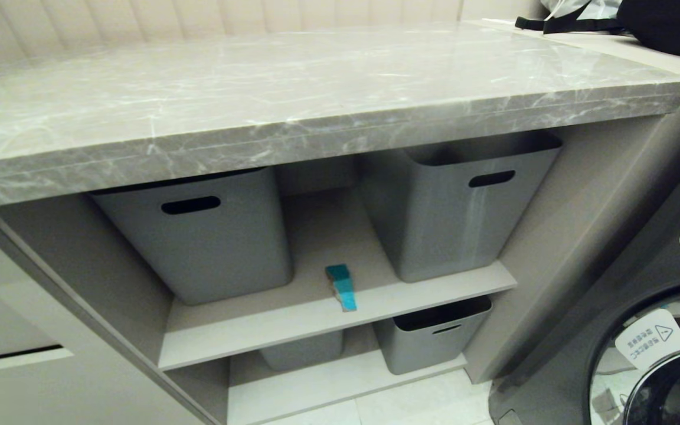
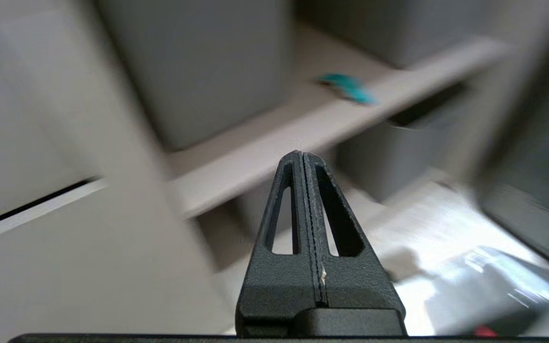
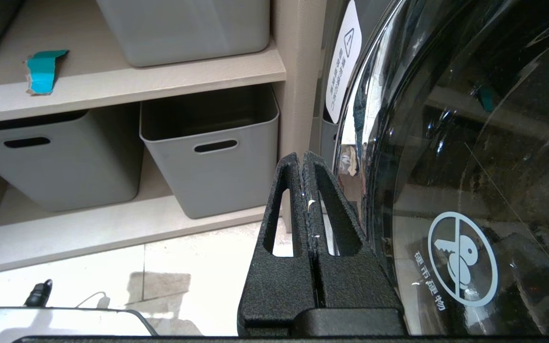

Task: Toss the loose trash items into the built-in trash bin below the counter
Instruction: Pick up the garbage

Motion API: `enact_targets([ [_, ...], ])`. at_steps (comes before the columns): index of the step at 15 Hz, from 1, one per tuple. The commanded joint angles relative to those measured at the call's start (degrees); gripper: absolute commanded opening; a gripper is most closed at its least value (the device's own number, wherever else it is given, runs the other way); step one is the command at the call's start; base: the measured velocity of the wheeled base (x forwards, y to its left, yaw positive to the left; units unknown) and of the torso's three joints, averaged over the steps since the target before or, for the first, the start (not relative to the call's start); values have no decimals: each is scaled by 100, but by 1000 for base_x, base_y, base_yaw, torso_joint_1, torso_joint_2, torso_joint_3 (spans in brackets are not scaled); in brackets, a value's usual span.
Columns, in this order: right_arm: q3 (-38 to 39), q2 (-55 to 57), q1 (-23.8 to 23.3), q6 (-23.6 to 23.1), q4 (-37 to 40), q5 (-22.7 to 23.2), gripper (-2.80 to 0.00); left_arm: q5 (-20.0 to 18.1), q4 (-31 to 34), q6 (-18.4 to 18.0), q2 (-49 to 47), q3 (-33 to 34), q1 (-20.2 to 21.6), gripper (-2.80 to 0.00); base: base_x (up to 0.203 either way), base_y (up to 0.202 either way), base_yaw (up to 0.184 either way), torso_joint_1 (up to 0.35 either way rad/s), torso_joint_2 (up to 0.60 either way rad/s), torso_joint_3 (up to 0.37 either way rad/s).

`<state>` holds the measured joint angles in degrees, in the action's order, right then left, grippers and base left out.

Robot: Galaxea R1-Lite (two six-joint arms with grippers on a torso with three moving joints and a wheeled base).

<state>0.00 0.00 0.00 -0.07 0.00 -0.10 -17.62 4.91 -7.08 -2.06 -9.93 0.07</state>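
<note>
A crumpled teal-blue wrapper (image 1: 342, 287) lies flat on the upper shelf (image 1: 293, 321) of an open cabinet under the marble-patterned worktop (image 1: 293, 100), near the shelf's front edge, in the gap btwn two grey tubs w/ slot handles. The left tub (image 1: 198, 233) and the right tub (image 1: 455, 206) stand well apart, neither touching the wrapper. Only one wrapper shows; it is seen again in the right wrist view (image 3: 42, 71) and, blurred, in the left wrist view (image 2: 347, 88).

On the lower shelf, a third grey tub (image 1: 431, 333) sits below the right one, open-topped; another tub (image 1: 301, 349) is partly hidden behind the upper shelf's edge. Pale floor tiles (image 1: 411, 407) run in front of the cabinet.

At far left, a beige cabinet front (image 1: 15, 354) w/ a dark horizontal seam; whether it carries a bin icon cannot be told from here. At far right, a front-loading machine w/ a dark glass door (image 1: 659, 366) and white warning stickers stands beside the cabinet's side panel. A dark bag (image 1: 664, 23) w/ black straps rests at the worktop's back right corner.

Neither arm shows in the head view. The left end effector (image 2: 303, 155) has its fingers pressed together, holding nothing, out in front of the shelves. The right end effector (image 3: 302, 155) also has its fingers together and empty, low beside the machine's glass door, above the floor.
</note>
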Motion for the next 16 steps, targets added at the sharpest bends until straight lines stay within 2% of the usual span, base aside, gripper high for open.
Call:
enact_targets([
  [1, 0, 0, 0, -1, 0, 1, -280, -559, 72, -4, -261, -177, 6, -280, 0, 0, 0, 0, 0, 0],
  [3, 0, 0, 0, -1, 0, 1, -280, -1057, 120, -4, -553, -299, 10, -280, 0, 0, 0, 0, 0, 0],
  [5, 0, 0, 0, -1, 0, 1, -280, -1234, 91, -15, -1007, -405, 10, -280, 0, 0, 0, 0, 0, 0],
  [8, 0, 0, 0, -1, 0, 1, -280, -1709, 75, -29, -1812, -626, 7, -280, 0, 0, 0, 0, 0, 0],
  [10, 0, 0, 0, -1, 0, 1, -280, -2244, 96, -38, -2150, -752, -38, -280, 0, 0, 0, 0, 0, 0],
  [11, 0, 0, 0, -1, 0, 1, -280, -2326, 102, -68, -2300, -767, -133, -280, 0, 0, 0, 0, 0, 0],
  [14, 0, 0, 0, -1, 0, 1, -280, -2351, 112, -489, -2974, -739, -446, -280, 0, 0, 0, 0, 0, 0],
  [16, 0, 0, 0, -1, 0, 1, -280, -2339, 79, -628, -3577, -777, -513, -280, 0, 0, 0, 0, 0, 0],
])
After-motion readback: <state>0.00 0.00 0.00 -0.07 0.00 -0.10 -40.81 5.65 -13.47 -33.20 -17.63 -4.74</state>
